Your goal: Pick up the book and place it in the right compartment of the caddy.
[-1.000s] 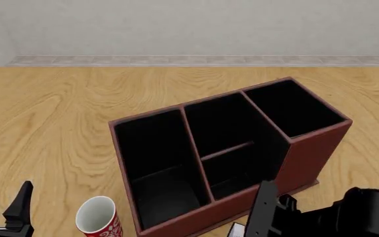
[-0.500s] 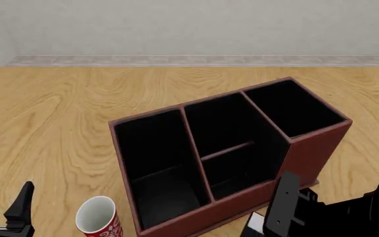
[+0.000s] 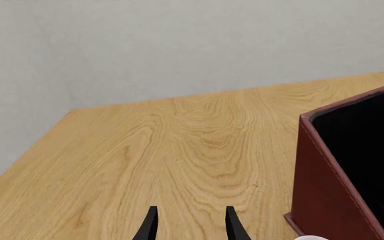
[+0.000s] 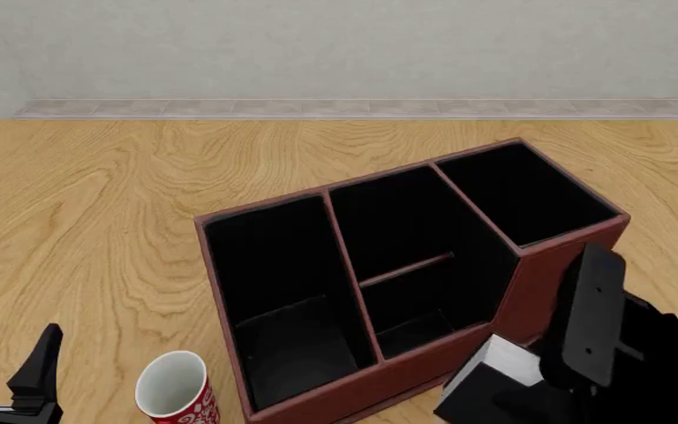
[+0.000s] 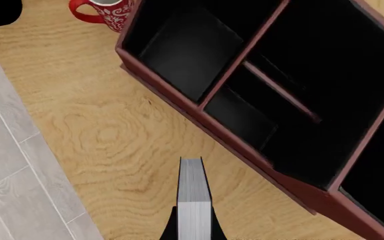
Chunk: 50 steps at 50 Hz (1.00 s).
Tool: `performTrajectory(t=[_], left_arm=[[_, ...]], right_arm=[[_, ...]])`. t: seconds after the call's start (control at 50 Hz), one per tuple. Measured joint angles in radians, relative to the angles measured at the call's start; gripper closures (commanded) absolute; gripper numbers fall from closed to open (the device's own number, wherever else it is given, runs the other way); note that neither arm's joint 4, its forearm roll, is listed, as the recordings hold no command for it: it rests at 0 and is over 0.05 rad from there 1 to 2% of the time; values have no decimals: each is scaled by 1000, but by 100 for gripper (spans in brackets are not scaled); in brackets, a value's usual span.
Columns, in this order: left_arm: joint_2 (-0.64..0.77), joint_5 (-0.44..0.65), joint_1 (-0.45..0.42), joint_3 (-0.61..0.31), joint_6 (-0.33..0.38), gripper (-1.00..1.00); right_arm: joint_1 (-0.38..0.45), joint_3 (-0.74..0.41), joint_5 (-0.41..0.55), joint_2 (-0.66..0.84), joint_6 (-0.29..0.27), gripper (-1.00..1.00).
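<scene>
Black book point(image 5: 193, 192) clamped in right tool point(image 5: 193, 227), beside caddy point(image 4: 551, 274).

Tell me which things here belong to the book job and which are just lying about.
Job: book held in the right claw; caddy; right compartment.
Lying about: cup; idle left claw.

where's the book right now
The book is at the front view's lower right, held off the table in the right tool, just outside the caddy, near its tall right compartment.
</scene>
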Motion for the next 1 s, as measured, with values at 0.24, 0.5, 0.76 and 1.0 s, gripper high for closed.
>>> performTrajectory(t=[0.24,0.5,0.76,1.0], left_arm=[[-1,-7,-7,-4,-1,-100],[-1,-10,-12,-12,-2,-100],[-1,-13,-17,-13,2,-100],[-1,-13,-14,-14,3,-100]], right_arm=[[7,-145,76,6,-36,100],[-17,-250,101,28,-119,100],[-67,-335,109,51,-222,100],[-112,-430,109,93,-293,100]])
